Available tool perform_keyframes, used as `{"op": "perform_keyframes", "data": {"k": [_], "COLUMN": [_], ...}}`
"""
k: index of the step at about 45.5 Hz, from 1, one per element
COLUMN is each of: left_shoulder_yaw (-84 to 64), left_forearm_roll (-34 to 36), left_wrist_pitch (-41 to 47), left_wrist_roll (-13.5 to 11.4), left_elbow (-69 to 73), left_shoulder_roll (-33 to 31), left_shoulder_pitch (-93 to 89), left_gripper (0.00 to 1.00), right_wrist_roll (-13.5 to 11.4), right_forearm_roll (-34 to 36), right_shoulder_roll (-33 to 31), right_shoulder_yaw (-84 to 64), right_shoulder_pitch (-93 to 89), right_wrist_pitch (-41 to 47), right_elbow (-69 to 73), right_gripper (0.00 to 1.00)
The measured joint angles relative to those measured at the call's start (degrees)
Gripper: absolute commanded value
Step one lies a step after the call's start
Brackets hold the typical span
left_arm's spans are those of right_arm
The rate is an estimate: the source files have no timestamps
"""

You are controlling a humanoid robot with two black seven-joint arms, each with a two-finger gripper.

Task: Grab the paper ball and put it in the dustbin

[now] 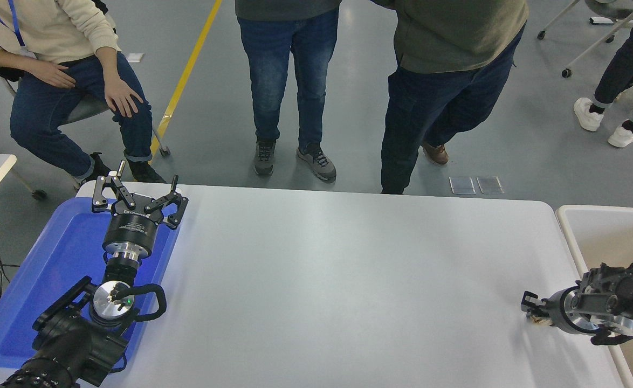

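Right gripper [532, 311] hangs low over the table [349, 280] near its right edge, with its tips pointing left, away from the bin [567, 237]. The tips are closed on the paper ball [537, 320]; only a small tan bit of the ball shows just under and behind them, so most of it is hidden by the gripper body. Whether the ball touches the table or is a little above it cannot be told from this view. The right arm comes in from the right edge and lies across the bin rim.

The relation that matters for the coming move is simple: the bin is directly to the right of the gripper, just beside the table edge, and its cream rim rises between the ball and the inside of the bin. By judgement, the grasp is done and the carry is the step in hand; the ball must be lifted above the rim and then brought right before release. The ball is light and crumpled, so it could slip out if the hold is only on a loose fold.

The left gripper [136, 195] is parked with fingers apart above the blue tray [36, 280], far from the ball. People stand and sit at the far side.
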Motion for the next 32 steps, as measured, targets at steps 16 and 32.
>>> {"op": "perform_keyframes", "data": {"k": [16,32], "left_shoulder_yaw": [0.01,0.02], "left_forearm_roll": [0.02,0.05], "left_wrist_pitch": [0.00,-0.03], "left_wrist_roll": [-0.02,0.06], "left_elbow": [0.00,0.00], "left_shoulder_roll": [-0.01,0.00], "left_shoulder_pitch": [0.00,0.00], "left_gripper": [1.00,1.00], "right_wrist_roll": [-0.36,-0.75], "right_forearm_roll": [1.21,-2.00], "right_shoulder_roll": [-2.62,-6.90], "right_shoulder_yaw": [-0.20,-2.48], "right_shoulder_pitch": [2.28,8.88], "right_wrist_pitch": [0.32,2.83], "right_elbow": [2.66,8.98], "right_gripper": [0.00,0.00]}}
